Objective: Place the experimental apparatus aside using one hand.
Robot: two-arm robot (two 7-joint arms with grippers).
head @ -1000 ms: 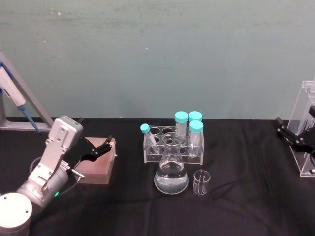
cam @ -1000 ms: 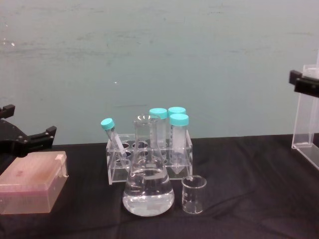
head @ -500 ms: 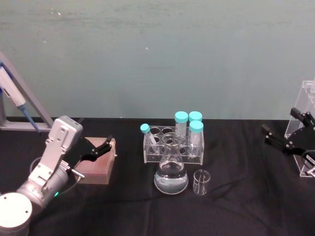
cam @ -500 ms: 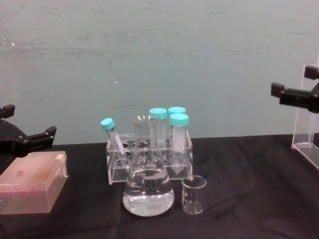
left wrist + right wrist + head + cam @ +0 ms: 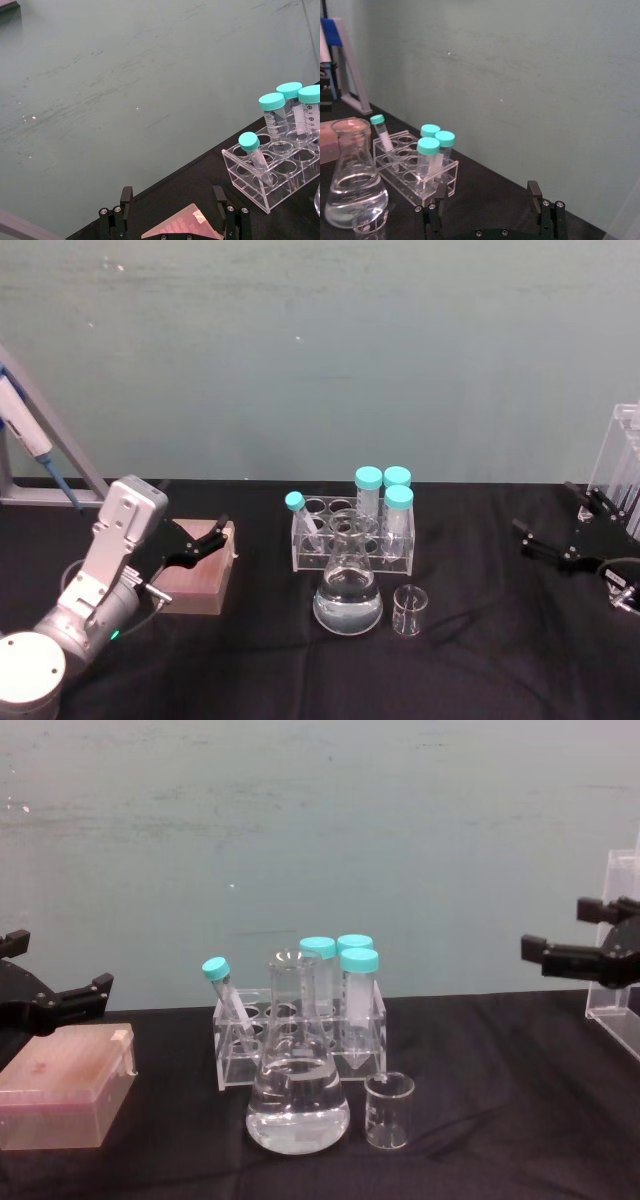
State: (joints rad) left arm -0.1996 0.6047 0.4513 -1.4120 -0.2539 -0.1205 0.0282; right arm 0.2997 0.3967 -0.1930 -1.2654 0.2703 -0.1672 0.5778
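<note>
Jaws spread and empty, the right gripper (image 5: 542, 505) hovers just left of the pipette rack (image 5: 625, 455) at the right edge, well apart from the central conical flask (image 5: 348, 590) of clear liquid and empty beaker (image 5: 407, 610).

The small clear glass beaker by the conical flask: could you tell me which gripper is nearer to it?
Right. The right gripper hovers right of the small glass beaker; the left gripper sits farther left, over the pink plastic box.
</note>
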